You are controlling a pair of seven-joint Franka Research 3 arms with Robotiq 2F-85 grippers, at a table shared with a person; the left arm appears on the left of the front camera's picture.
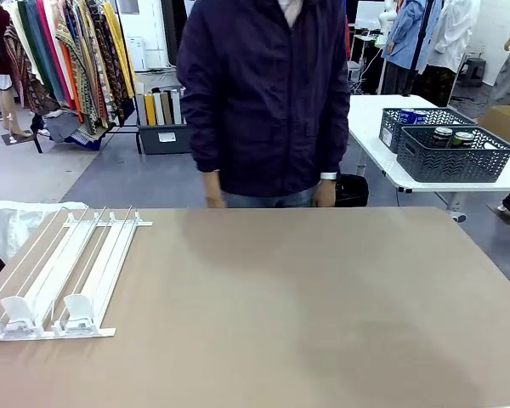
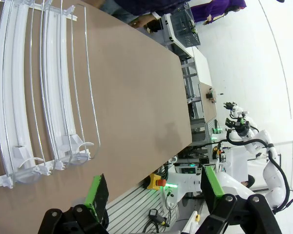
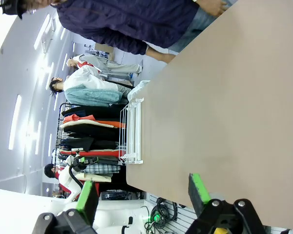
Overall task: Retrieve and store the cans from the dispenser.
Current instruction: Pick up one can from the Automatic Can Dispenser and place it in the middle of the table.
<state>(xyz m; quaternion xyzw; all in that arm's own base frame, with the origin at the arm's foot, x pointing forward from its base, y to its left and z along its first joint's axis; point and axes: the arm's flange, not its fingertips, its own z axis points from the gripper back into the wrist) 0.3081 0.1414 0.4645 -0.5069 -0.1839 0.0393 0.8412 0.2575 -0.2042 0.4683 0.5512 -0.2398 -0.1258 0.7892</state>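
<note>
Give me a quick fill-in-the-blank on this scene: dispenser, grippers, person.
1. The dispenser lies on the table's ____ side in the front view.
2. The dispenser's lanes hold ____ cans.
3. The left gripper and the right gripper both have their jaws ____.
4. The person stands at the table's ____ edge.

Missing words: left; no; open; far
</note>
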